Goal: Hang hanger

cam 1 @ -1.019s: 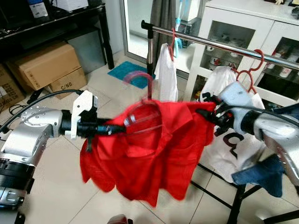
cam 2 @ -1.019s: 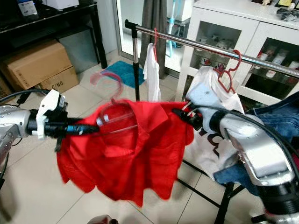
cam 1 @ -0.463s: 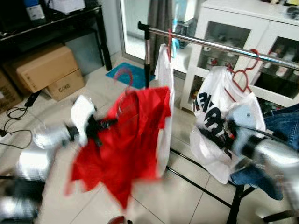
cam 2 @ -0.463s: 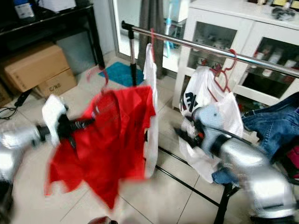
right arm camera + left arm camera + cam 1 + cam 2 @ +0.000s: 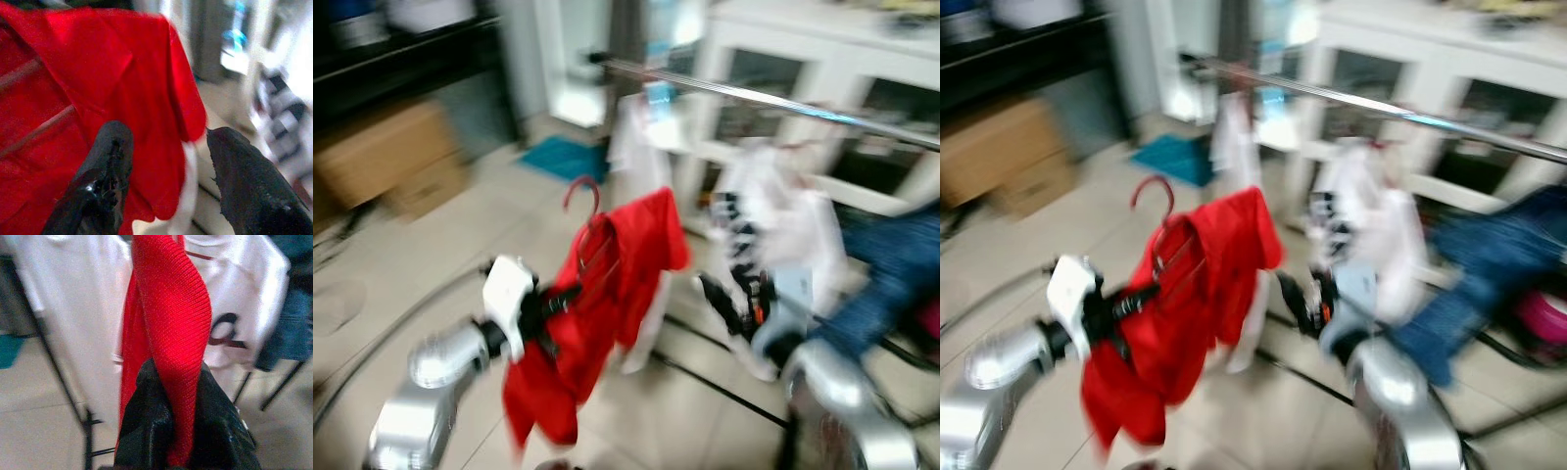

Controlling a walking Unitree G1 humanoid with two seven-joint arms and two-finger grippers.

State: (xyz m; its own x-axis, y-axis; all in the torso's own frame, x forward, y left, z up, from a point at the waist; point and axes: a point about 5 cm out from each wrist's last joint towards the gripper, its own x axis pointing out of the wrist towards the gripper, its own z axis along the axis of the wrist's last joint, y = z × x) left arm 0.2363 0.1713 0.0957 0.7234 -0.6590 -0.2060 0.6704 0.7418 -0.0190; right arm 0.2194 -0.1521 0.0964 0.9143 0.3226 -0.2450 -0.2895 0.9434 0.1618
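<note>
Right gripper (image 5: 166, 161) has let go of the red shirt (image 5: 607, 294); view blurred.
Left gripper (image 5: 182, 431) clamps the shirt on its hanger (image 5: 585, 211) below the rail (image 5: 773, 98); right fingers spread, empty.

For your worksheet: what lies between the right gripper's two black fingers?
In the right wrist view, the right gripper is open; between its fingers shows only the red shirt hanging beyond, not gripped.

Left gripper (image 5: 570, 294): lower left of frame, arm extended forward, fingers clamped together. Right gripper (image 5: 717, 297): centre right, arm reaching forward, fingers spread apart.
</note>
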